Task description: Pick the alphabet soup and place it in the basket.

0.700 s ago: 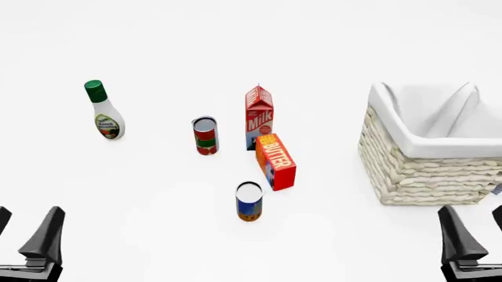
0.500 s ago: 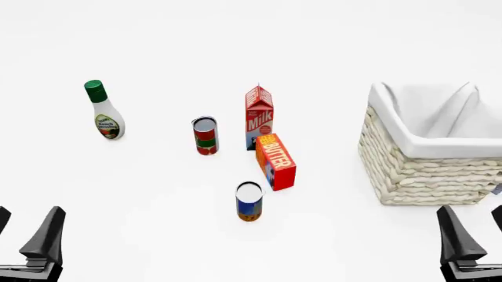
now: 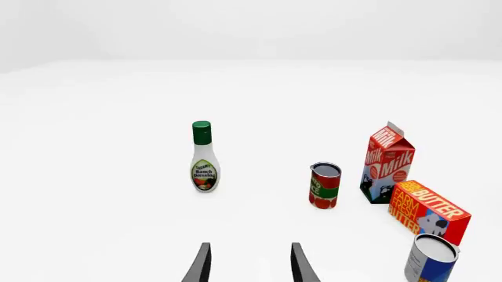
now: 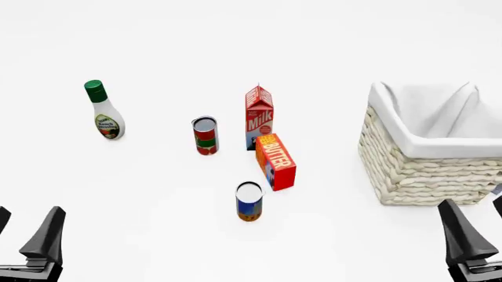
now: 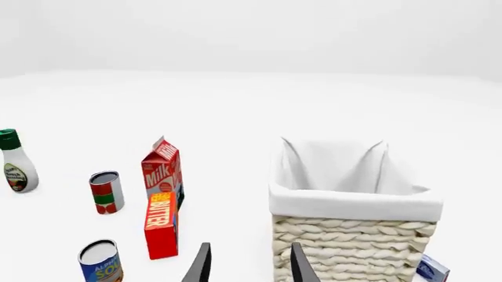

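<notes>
The alphabet soup (image 4: 248,201) stands upright on the white table, front centre, with a silver top and blue label. It also shows in the left wrist view (image 3: 431,258) and the right wrist view (image 5: 101,261). The basket (image 4: 424,176), woven and cream-white with white cloth lining, stands at the right and shows in the right wrist view (image 5: 345,249). My left gripper (image 4: 23,235) is open and empty at the bottom left, well short of the can; its fingers (image 3: 200,264) are apart. My right gripper (image 4: 480,232) is open and empty just in front of the basket.
A ranch dressing bottle (image 4: 103,111) stands at the far left. A red-and-green can (image 4: 204,135), a milk carton (image 4: 259,117) and a butter box (image 4: 276,161) stand behind the soup. A small blue-white box (image 5: 432,269) lies beside the basket.
</notes>
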